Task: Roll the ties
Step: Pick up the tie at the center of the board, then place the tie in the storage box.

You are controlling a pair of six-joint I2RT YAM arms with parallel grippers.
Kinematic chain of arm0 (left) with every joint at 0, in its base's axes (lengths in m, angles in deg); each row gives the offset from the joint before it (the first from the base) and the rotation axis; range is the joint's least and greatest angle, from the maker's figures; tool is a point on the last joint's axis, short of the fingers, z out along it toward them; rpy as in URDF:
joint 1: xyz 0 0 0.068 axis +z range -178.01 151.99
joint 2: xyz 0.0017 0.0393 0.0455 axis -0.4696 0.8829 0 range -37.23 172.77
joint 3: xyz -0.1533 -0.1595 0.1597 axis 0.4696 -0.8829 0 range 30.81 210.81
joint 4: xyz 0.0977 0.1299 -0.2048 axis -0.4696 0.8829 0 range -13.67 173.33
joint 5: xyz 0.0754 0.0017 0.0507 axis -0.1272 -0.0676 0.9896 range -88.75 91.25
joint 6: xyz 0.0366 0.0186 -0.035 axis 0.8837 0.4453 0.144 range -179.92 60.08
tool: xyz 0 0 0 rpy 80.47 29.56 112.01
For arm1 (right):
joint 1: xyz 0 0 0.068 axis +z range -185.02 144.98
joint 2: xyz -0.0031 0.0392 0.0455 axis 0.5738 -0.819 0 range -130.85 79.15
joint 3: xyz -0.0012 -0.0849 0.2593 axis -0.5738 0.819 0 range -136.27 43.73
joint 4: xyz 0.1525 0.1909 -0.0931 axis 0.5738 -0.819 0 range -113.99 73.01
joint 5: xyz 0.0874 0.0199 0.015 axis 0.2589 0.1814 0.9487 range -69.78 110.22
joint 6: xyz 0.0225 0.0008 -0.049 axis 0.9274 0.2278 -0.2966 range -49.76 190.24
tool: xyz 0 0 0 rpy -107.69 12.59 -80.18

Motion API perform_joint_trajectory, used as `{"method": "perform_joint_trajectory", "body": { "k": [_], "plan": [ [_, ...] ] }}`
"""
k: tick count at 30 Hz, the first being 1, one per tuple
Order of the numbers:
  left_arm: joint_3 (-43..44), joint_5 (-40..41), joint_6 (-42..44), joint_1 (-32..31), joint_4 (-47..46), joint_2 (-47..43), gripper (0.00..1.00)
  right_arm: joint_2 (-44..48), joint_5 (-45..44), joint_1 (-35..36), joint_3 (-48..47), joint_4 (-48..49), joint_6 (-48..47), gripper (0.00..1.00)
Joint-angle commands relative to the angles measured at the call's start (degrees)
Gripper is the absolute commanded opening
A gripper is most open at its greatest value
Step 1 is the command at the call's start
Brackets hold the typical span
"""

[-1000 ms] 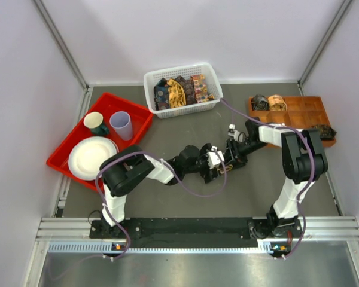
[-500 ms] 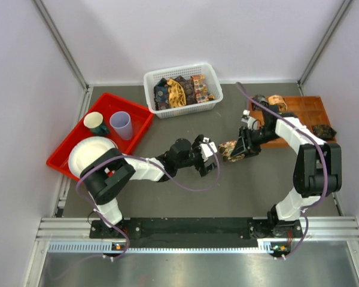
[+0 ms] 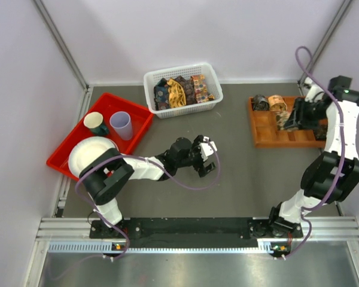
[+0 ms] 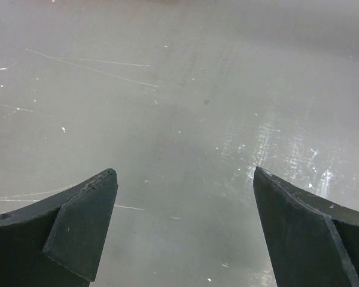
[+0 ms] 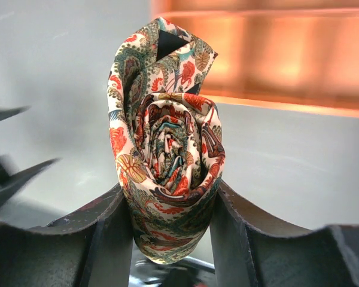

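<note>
Stowing step: the right gripper pinches a rolled tie above the orange tray. Next it should lower the tie into a free part of the tray and let go. The left gripper, spread and empty, hovers well left of the tray.

Red tray holding white plate, green mug, lilac cup, white basket, orange divided tray

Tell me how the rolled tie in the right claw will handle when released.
The tie is soft fabric, so it likely squashes under the right claw. Its loose pointed end on top suggests the coil may unwind once released. Being round, it could roll if laid sideways.
</note>
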Motion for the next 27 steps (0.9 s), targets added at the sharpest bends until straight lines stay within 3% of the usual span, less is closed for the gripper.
{"method": "perform_joint_trajectory", "body": {
  "k": [1,10,14,27],
  "plan": [
    [2.4,-1.2,-0.9,0.5,-0.6,-1.7,0.99,2.7,-14.6,-4.6,-6.4,-3.5,-4.9,0.0],
    [0.5,-0.1,-1.7,0.7,-0.1,-2.6,0.99,-2.5,-31.8,-3.4,-6.8,5.1,-5.6,0.0],
    [-1.2,0.7,-2.3,0.7,0.1,-4.0,0.99,-4.3,-37.9,0.7,-5.2,10.7,-6.6,0.0],
    [-3.6,3.0,-3.4,0.7,0.2,-5.9,0.99,-13.3,-44.5,7.0,-1.0,13.1,-8.6,0.0]
  ]
}}
